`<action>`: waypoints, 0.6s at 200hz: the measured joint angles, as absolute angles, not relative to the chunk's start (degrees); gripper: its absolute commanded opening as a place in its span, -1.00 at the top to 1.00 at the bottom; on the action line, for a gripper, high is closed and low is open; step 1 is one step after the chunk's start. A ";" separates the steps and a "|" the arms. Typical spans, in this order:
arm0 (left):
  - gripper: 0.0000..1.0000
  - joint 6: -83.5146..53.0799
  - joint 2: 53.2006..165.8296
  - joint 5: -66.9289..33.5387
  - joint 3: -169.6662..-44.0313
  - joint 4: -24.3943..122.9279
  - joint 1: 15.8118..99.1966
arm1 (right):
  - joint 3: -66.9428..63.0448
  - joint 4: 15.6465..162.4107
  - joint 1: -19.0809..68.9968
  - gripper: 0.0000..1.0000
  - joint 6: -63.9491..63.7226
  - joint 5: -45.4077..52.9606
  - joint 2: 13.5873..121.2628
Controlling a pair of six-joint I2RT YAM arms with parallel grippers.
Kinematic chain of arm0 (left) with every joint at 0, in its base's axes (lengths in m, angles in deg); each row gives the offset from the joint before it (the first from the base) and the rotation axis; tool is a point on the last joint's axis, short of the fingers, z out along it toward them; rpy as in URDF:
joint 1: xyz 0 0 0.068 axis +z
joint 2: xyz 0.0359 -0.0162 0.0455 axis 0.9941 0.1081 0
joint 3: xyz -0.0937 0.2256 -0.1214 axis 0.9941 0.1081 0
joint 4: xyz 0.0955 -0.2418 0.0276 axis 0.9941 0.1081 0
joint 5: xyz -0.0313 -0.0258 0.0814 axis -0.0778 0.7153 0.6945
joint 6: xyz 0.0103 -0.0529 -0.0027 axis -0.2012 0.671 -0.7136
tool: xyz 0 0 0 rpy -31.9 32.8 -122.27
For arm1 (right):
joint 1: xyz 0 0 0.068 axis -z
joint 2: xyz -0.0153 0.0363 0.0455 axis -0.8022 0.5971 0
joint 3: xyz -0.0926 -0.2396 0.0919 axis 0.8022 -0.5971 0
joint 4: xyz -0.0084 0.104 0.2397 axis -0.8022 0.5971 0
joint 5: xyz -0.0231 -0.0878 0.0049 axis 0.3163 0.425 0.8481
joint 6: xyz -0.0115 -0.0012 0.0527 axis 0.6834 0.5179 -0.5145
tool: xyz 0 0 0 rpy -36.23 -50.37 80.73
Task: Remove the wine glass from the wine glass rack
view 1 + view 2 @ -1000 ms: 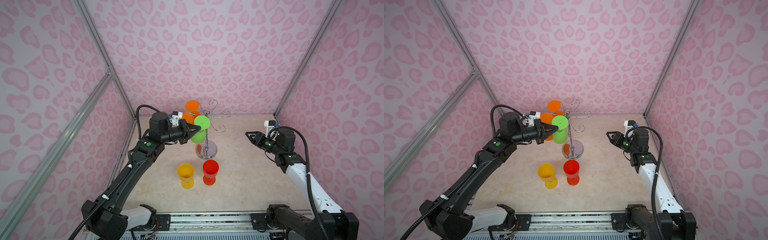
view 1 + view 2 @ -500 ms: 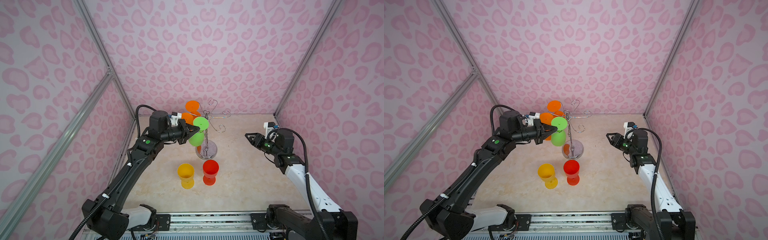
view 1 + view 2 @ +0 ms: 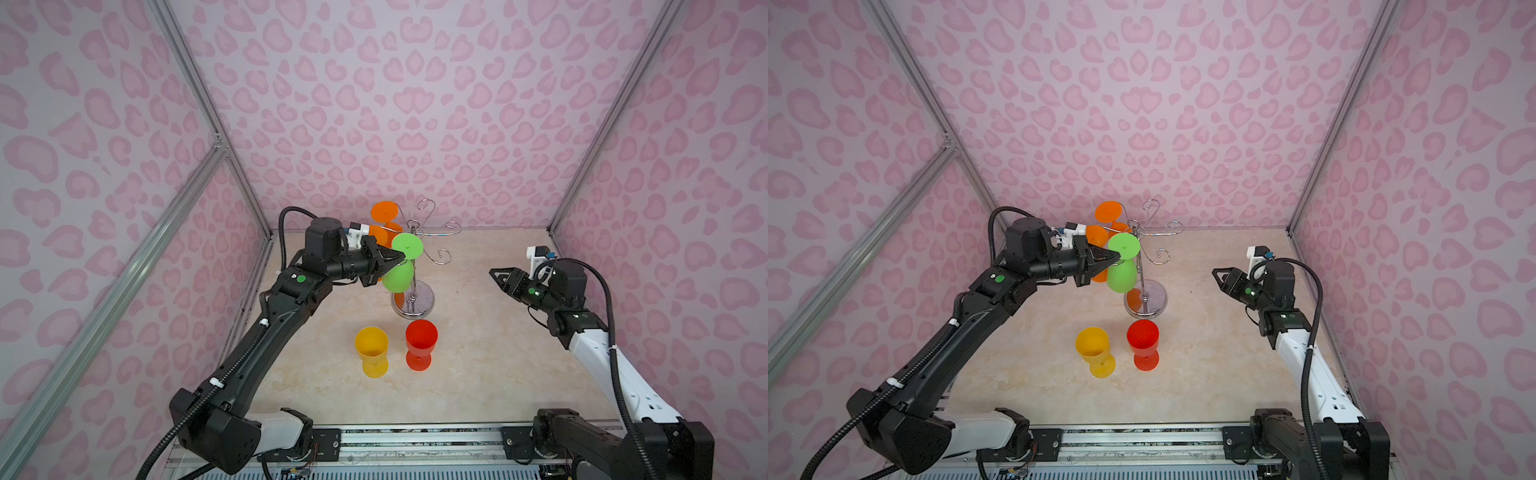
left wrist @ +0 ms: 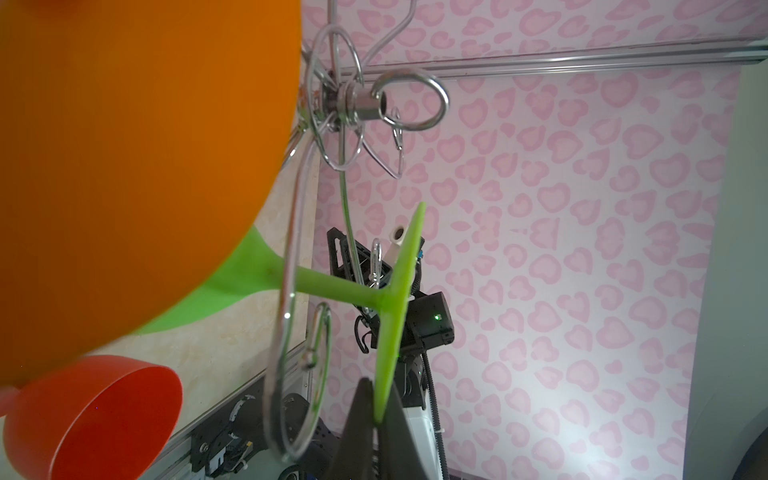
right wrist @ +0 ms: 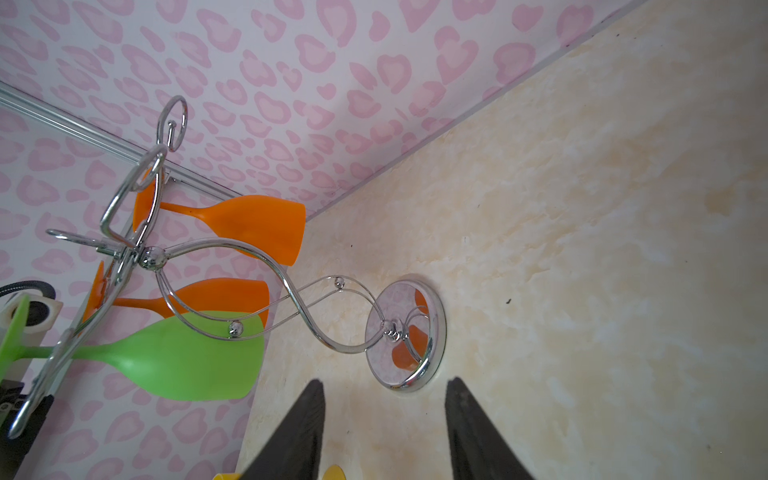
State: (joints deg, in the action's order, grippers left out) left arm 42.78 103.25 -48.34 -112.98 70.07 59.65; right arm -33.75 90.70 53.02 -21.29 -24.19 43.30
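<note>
1. In both top views the left gripper (image 3: pixel 397 259) is pinched tight on the rim of the foot of the green wine glass (image 3: pixel 398 275). The glass hangs upside down at the gripper's 3 o'clock, with its bowl tilted and just beside the pole of the wine glass rack (image 3: pixel 419 305).
2. The right gripper (image 3: pixel 496 276) hovers well apart, at the rack's 3 o'clock. Its jaws are partly spread and nothing is between them.
3. The top views show one rack and one green wine glass. The orange glasses (image 3: pixel 1108 212) hang at the rack's 11 o'clock. One yellow glass (image 3: pixel 371 347) and one red glass (image 3: pixel 421 336) stand upright on the table (image 3: pixel 478 374), at the rack's 7 and 6 o'clock.
4. In the left wrist view, the left gripper (image 4: pixel 376 401) has its dark fingers (image 4: pixel 359 419) clamped on the edge of the flat green foot. The stem of the green wine glass (image 4: pixel 399 282) crosses a wire loop of the wine glass rack (image 4: pixel 353 104). One orange bowl (image 4: pixel 145 166) looms very close, and one red glass (image 4: pixel 104 407) shows beyond it.
5. In the right wrist view, the right gripper (image 5: pixel 385 381) stands half spread and empty, with the mirror base of the wine glass rack (image 5: pixel 390 303) just beyond its tips. On the rack hang one green wine glass (image 5: pixel 187 357) and two orange glasses (image 5: pixel 257 224), all with their feet at the arms. A sliver of the yellow glass (image 5: pixel 336 471) shows between the fingers.
</note>
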 measured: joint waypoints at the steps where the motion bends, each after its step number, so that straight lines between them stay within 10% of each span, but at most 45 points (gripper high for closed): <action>1: 0.95 42.78 103.25 -48.36 -113.00 70.04 59.65 | -33.75 90.68 53.02 0.03 -21.29 -24.19 43.30; 120: 0.95 43.13 104.01 -48.91 -113.06 70.28 56.99 | -34.14 90.31 53.13 0.03 -21.29 -24.76 43.70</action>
